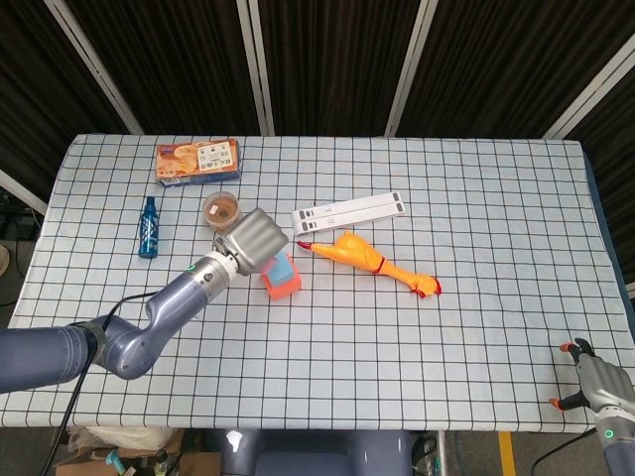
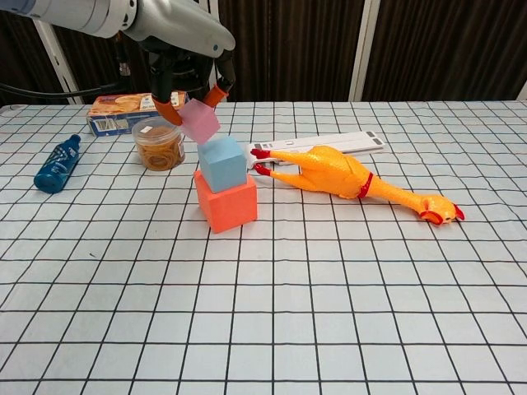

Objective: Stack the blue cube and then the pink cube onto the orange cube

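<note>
Holding the pink cube (image 2: 200, 122) tilted between its orange fingertips (image 2: 217, 95), the left hand (image 2: 186, 62) hung just above and a bit behind the blue cube (image 2: 223, 164). That blue cube sat on the orange cube (image 2: 226, 203), beside a yellow rubber chicken (image 2: 344, 178). The right hand (image 1: 593, 381) peeked in at the table's (image 1: 476, 297) near corner, holding nothing, its fingers spread wide open.

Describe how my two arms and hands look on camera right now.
The left arm is glossy blue-grey with a small green light near the wrist and a black cable trailing beside it. The left hand has a silver-grey shell and orange-tipped fingers. The right hand is grey, with orange-red fingertips and a green light.
</note>
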{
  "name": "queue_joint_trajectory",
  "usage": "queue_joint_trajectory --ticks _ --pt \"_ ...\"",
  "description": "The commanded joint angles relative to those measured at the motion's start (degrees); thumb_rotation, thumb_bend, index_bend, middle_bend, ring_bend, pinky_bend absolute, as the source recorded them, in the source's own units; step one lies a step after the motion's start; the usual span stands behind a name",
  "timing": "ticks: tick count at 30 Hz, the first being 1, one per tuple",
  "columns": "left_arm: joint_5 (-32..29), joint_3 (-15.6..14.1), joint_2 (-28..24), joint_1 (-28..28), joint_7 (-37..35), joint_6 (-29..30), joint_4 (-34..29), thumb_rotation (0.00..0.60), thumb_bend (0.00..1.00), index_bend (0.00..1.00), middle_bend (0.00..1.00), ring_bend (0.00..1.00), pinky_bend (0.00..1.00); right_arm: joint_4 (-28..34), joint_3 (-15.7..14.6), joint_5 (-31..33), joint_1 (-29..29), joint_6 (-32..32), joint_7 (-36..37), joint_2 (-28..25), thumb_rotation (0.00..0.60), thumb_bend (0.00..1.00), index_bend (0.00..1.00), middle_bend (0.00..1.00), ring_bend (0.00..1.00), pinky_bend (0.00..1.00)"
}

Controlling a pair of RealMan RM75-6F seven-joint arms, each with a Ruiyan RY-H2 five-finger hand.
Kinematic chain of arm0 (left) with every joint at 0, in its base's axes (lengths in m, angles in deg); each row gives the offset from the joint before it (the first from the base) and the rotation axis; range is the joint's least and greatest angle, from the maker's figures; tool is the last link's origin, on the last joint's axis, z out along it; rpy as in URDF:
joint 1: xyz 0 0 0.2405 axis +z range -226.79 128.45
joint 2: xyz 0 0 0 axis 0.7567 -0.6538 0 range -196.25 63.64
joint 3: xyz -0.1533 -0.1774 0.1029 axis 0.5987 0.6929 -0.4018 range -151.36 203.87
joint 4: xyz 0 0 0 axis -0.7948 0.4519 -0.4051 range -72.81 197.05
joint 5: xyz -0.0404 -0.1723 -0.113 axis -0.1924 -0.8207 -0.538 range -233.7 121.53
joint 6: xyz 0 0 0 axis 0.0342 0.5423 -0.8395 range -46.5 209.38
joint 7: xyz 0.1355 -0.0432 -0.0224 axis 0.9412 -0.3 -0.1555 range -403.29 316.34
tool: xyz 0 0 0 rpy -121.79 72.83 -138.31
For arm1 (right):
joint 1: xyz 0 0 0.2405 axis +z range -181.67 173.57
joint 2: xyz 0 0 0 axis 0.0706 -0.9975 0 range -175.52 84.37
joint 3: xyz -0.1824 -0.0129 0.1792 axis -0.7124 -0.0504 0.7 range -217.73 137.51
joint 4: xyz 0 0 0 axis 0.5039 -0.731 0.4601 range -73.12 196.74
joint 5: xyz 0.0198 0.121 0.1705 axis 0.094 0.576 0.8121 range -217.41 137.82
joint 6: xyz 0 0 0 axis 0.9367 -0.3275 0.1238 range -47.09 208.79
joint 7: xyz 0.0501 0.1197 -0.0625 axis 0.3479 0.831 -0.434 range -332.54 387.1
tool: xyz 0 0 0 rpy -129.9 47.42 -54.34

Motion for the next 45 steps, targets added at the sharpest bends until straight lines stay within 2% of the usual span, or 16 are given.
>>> queue_joint_trajectory --ticks 1,18,24,45 --pt "1.17 0.29 1.4 0.27 -1.28 -0.97 1.7 0.6 0.34 0.66 0.77 0.78 0.96 -0.08 0.01 0.42 0.08 -0.13 -0.26 0.06 0.6 0.12 0.21 0.08 0.24 0.26" --pt "4.03 1.24 4.68 0.36 -5.25 -3.0 6.73 0.6 0.34 0.66 0.77 0.78 0.96 0.1 -0.11 1.94 0.43 -0.44 -1.25 0.01 0.6 0.12 0.21 0.08 0.24 0.26" --pt "4.19 1.78 4.63 0.05 -6.13 -2.81 6.46 0.6 0.34 0.66 0.77 0.78 0.96 0.03 -0.12 2.07 0.56 -0.42 -1.36 0.06 0.6 0.12 0.21 0.08 0.24 0.26" --pt "0.81 0.33 3.74 -1.98 -4.77 -1.55 4.03 0.6 0.34 0.67 0.77 0.78 0.96 0.43 -0.16 1.6 0.46 -0.76 -0.91 -0.35 0.6 0.12 0.21 0.08 0.24 0.26"
